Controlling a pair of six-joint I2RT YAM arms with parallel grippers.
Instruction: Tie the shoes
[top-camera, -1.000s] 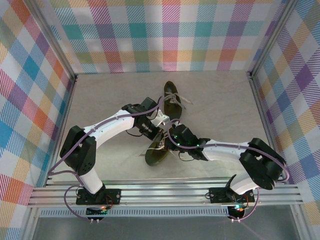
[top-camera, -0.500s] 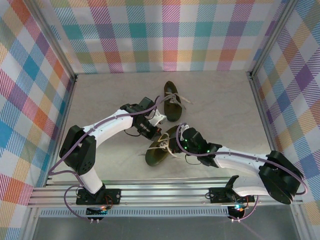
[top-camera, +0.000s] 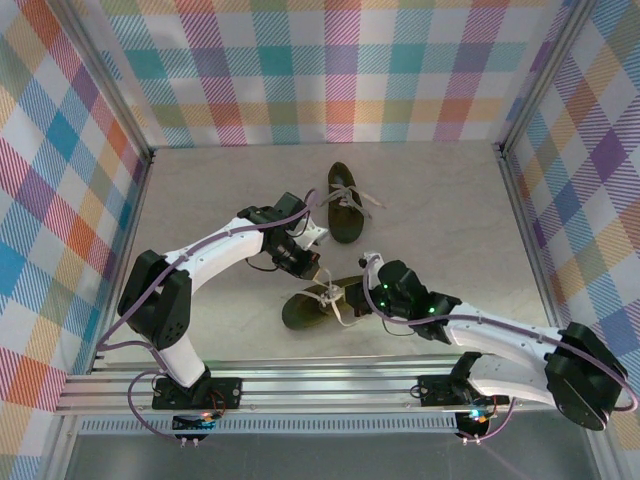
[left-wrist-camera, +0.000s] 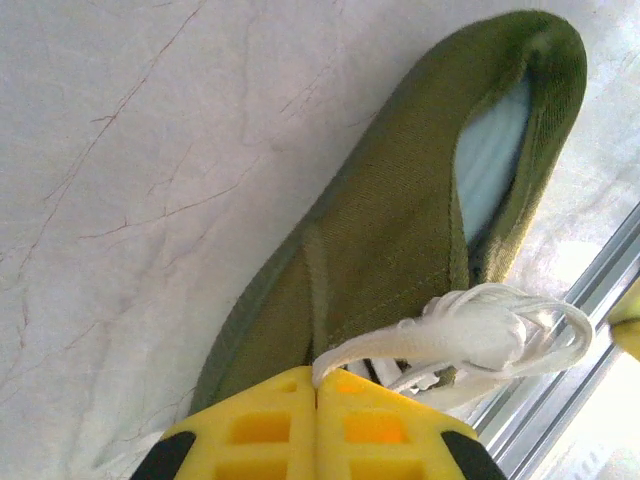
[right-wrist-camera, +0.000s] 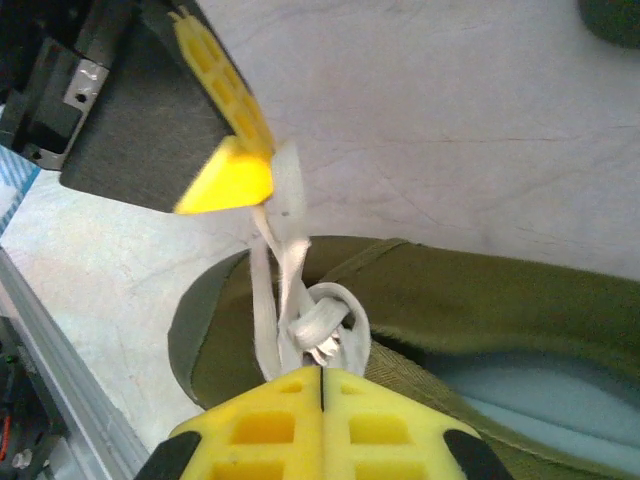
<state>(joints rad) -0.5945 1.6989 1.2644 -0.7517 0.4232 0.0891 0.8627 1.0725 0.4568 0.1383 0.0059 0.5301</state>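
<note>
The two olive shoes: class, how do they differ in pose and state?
The near shoe lies crosswise; the far shoe runs front-to-back. The near shoe's laces are pinched by the left gripper; the far shoe sits untouched. Both are olive, cream-laced.

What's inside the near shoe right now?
A pale blue insole shows through the heel opening of the near shoe. Nothing else is visible in there; farther toward the toe, the olive upper and the knotted laces cover the inside.

No text, label or number is legible.
</note>
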